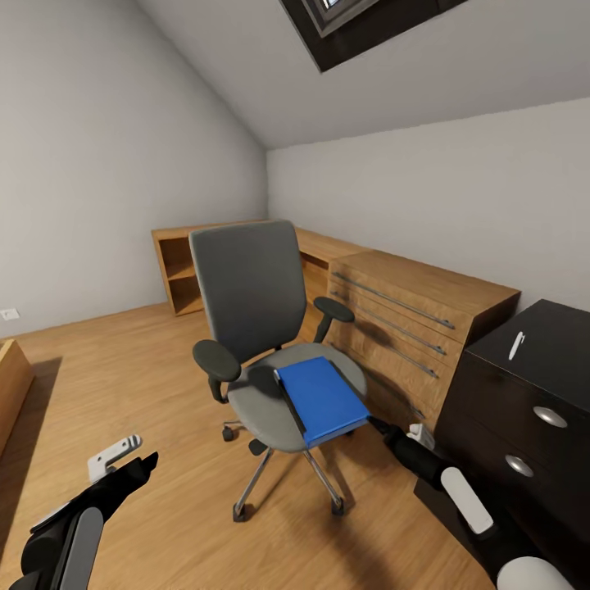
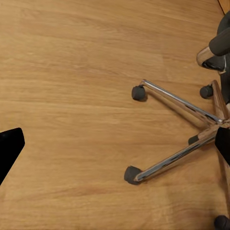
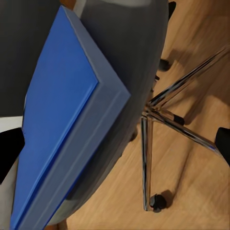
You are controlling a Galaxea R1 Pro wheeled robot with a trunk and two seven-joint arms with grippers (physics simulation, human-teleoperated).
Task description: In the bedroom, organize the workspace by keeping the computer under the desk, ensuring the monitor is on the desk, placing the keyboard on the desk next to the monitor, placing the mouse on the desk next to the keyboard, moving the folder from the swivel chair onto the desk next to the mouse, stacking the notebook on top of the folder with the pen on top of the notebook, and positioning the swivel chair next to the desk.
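**Folder on the chair seat, right tool close to its corner**

Though the right arm reaches toward the chair (image 1: 262,328), the right tool (image 1: 378,425) is a dark tip just beside the near corner of the blue folder (image 1: 322,399), and contact cannot be made out. Its fingers (image 3: 9,148) stand wide apart at the wrist picture's edges. The folder lies flat on the grey seat, slightly overhanging the front. A white pen (image 1: 515,345) rests on the black counter (image 1: 557,352), which is cut off at the right. The left tool (image 1: 123,463) hangs low over the wood floor (image 1: 106,385), spread, near the chrome legs (image 2: 177,139).
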